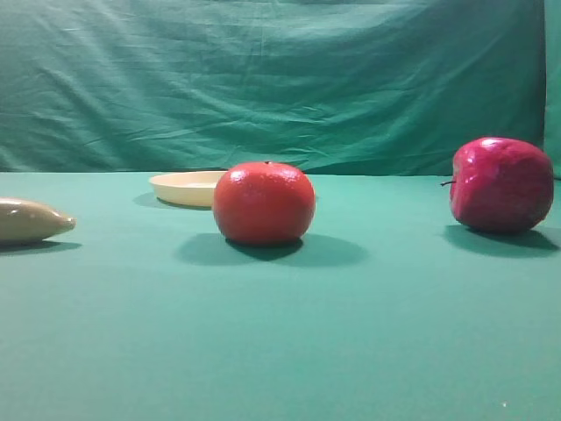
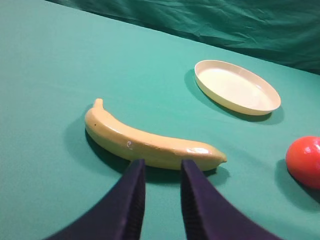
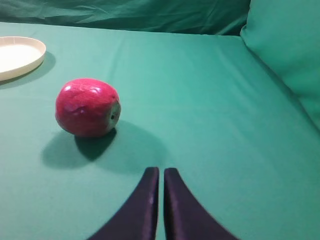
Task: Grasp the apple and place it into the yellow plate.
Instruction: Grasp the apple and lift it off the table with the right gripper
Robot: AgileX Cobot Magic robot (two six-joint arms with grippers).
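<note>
Your green cloth-covered tabletop [image 1: 394, 351] carries the apple [image 1: 501, 184], the yellow plate [image 1: 186, 188], an orange-red round fruit [image 1: 264, 203] and a beige banana [image 2: 145, 140], all resting apart.

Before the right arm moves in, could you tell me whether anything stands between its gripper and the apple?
Nothing visible does. In the right wrist view only bare green cloth lies between the shut right gripper and the apple, which lies on its side ahead and to the left. The yellow plate sits farther left.
</note>
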